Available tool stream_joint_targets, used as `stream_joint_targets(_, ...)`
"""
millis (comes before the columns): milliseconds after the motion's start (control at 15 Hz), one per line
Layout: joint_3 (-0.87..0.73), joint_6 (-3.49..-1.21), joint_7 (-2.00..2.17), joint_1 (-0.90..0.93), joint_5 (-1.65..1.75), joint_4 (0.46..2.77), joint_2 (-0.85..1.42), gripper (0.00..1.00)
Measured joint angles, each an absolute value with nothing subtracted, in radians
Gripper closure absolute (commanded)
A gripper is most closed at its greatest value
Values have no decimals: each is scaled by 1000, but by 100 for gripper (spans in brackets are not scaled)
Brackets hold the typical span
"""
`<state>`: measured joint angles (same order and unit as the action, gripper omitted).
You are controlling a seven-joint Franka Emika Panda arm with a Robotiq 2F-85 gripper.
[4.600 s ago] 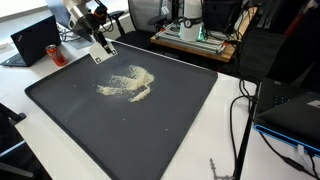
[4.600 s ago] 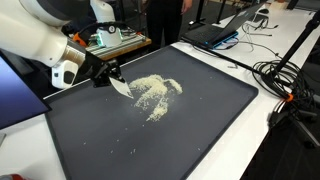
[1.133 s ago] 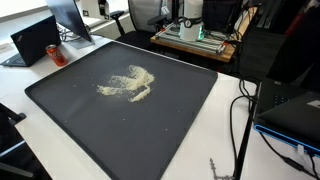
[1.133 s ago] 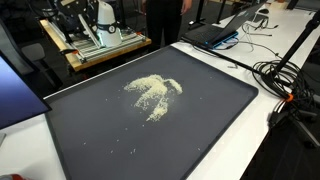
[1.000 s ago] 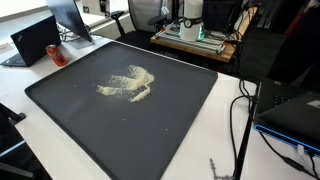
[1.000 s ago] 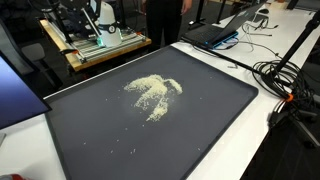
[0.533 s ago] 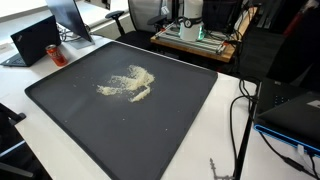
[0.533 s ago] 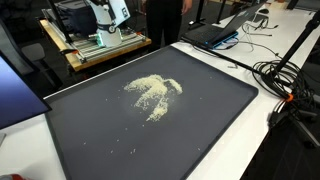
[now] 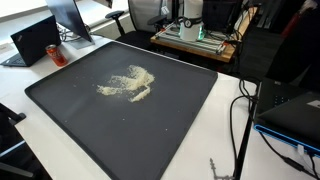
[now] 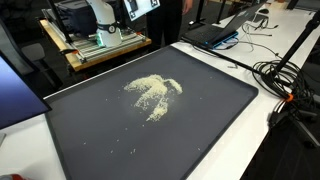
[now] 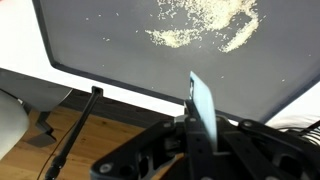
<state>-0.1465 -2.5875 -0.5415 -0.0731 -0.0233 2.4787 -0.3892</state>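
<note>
Claw (image 11: 203,138) pinching thin card (image 11: 201,100); grain pile (image 11: 185,38) on dark mat (image 11: 100,45) well beyond claw

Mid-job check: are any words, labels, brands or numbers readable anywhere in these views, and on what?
No text can be read in any view.
The red can by the laptop: label too small and blurred.
The flat blade in the hand: a dark mark shows, but no readable print.
The dark mat: no marks.
</note>
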Motion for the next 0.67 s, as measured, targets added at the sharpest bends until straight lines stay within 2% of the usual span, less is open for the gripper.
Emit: stream_joint_targets(667, -25, -2480, -437, -65, 234, 2450, -377, 99)
